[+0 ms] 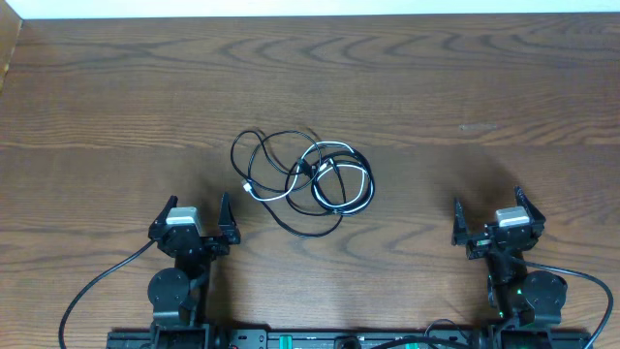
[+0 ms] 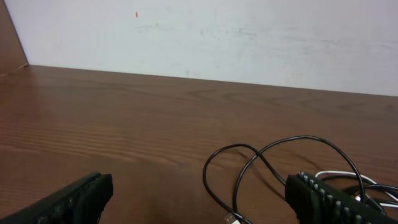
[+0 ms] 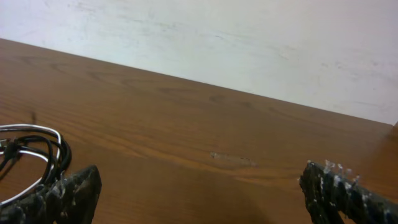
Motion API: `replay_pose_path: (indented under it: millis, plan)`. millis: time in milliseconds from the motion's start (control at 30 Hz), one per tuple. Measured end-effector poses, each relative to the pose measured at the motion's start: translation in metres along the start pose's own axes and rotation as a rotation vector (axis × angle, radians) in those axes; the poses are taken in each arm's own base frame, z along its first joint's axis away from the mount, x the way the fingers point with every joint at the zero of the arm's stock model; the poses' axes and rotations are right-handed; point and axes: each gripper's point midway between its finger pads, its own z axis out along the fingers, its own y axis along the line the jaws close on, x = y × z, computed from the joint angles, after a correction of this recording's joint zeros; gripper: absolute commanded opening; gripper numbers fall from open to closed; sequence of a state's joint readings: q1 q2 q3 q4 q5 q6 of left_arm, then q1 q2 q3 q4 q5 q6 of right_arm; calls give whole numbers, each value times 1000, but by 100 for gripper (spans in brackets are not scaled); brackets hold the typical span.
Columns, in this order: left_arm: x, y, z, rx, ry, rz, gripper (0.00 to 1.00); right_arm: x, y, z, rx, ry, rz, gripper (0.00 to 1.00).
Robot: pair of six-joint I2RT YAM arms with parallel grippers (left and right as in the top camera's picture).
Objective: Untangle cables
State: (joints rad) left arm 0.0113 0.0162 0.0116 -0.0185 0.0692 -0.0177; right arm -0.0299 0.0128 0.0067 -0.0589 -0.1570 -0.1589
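Dark wood-grain bench [image 1: 436, 87] is carrying the cables [image 1: 320, 173], black loops tangled with one white cord, lying about mid-bench. Along the near edge, the left gripper [image 1: 199, 211] is sitting near the tangle and the right gripper [image 1: 489, 215] well apart from it, both with jaws spread and gripping nothing.

Wooden table [image 1: 436, 78], white wall [image 2: 249, 37]

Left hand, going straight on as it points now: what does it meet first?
Likely the white wall: the left hand points nearly level, well above the thin black cable loop. Its midline looks free across the brown wooden table to the white wall; depth is unclear.
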Motion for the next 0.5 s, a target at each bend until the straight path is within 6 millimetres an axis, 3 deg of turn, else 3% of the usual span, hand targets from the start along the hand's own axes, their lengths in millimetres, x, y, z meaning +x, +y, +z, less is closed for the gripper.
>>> replay_pose_path:
  millis: [500]
  plan:
    - [0, 0, 0, 0, 0, 0, 94, 0, 0, 0, 0, 0, 0, 99]
